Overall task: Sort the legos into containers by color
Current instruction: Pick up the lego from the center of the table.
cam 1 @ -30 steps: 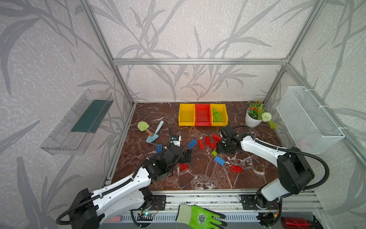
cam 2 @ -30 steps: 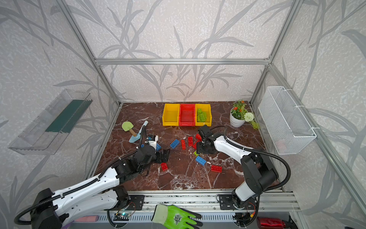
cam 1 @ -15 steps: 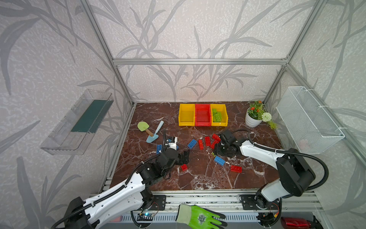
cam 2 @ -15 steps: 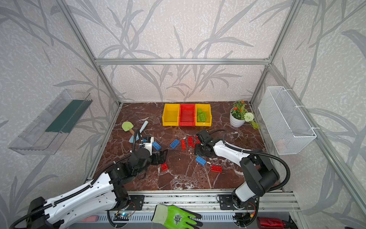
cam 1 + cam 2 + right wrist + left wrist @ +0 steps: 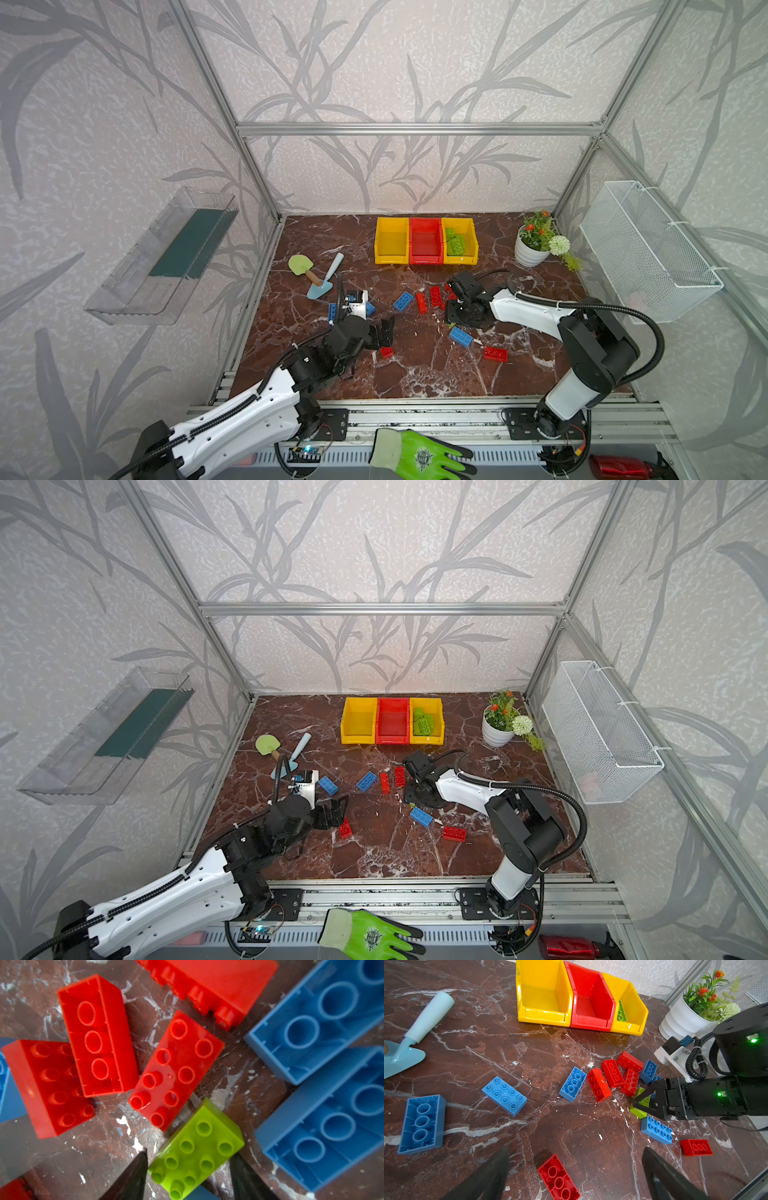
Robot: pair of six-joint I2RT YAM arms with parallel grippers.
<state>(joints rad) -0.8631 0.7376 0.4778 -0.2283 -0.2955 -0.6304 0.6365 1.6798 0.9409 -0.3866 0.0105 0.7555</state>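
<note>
The containers [image 5: 426, 261] are set at the rear of the table [image 5: 415, 374], green legos [image 5: 455, 244] lying in one yellow bin [image 5: 459, 260]. The left gripper [image 5: 576, 1150] is spread wide and empty. The right gripper [image 5: 188, 1152] is set astride a lime brick [image 5: 197, 1147], but whether it is grasped cannot be told.

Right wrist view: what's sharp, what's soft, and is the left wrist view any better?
Right wrist view: lime green studded plastic brick fairly sharp, red plastic brick on its side and upturned blue plastic bricks soft. Left wrist view: crisp, but the joined yellow and red plastic bins look splayed.
</note>
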